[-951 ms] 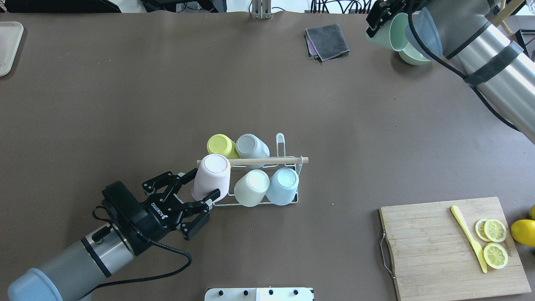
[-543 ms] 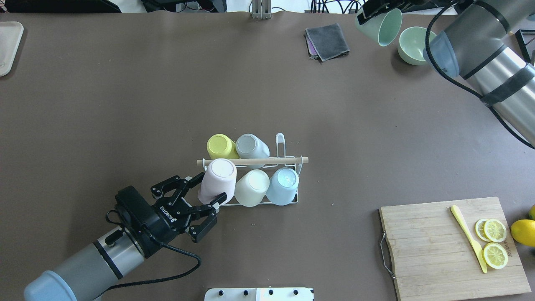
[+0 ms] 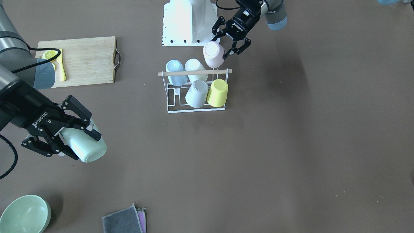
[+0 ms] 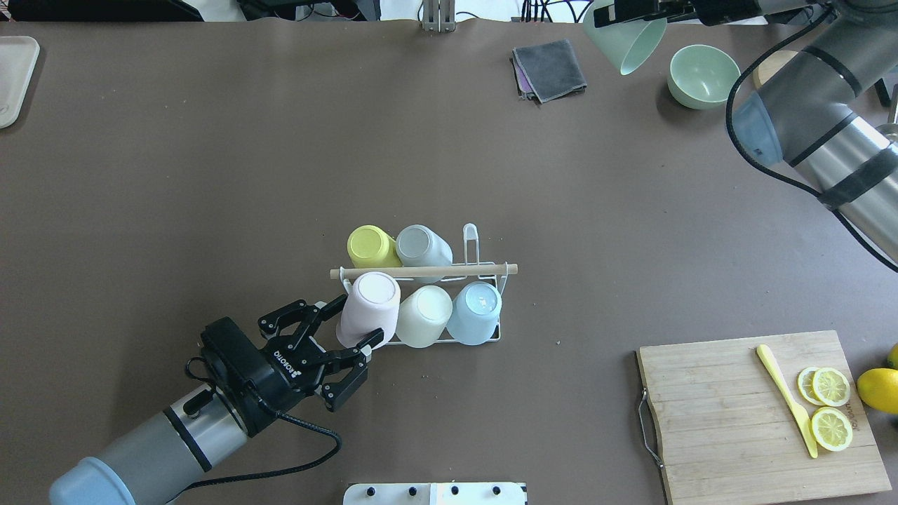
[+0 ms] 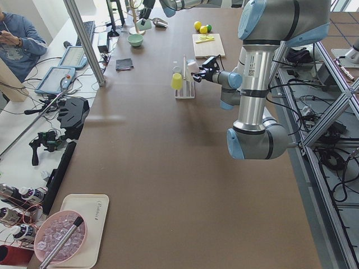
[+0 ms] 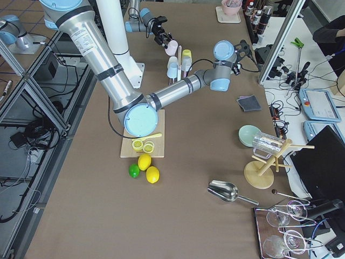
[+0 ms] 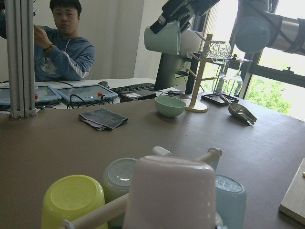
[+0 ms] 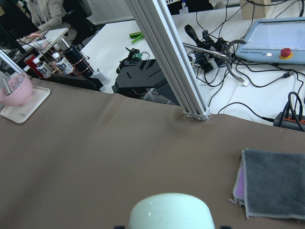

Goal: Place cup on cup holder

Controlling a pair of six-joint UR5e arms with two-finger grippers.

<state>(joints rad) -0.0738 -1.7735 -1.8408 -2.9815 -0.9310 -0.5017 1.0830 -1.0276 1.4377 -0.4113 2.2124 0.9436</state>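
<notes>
Left gripper (image 3: 220,48), front-facing view: upper middle of the frame, fingers pinching the pink cup (image 3: 213,55) low on its wall, base up.
Cup holder (image 3: 196,110), front-facing view: centre of the frame. The blue cup (image 3: 174,68), cream cup (image 3: 193,66), grey cup (image 3: 196,94) and yellow cup (image 3: 217,92) hang upturned on it. The pink cup rests at its upper right corner, just above the dowel bar (image 3: 163,74).
Right gripper (image 3: 86,147), front-facing view: left edge, clamped around a mint green cup (image 3: 82,142), tilted and well apart from the cup holder.
Pink cup, overhead view: left end of the lower row, just beside the cream cup, with a finger on either side of its lower part.
Bare prong (image 4: 471,235), overhead view: upper row, right of the grey cup, nothing on it. The mint green cup hangs at the top right of the frame, near a green bowl (image 4: 703,73).
Dowel bar, left wrist view: passes behind the pink cup, which fills the lower centre. The mint green cup shows high in the upper middle, mouth to the right.
Mint green cup, right wrist view: only a rounded pale end at the bottom edge; the fingers and the cup holder are out of view.
Arms, side views: both grips are too small to judge.
Pink cup, letting go: it looks seated to me, so spread the fingers fully first. Then back out toward the lower left of the overhead frame without dragging it or knocking the cream cup.
Mint green cup, approach: I would bring it mouth-down over the bare prong and lower it straight, clear of the dowel bar and the grey cup.
</notes>
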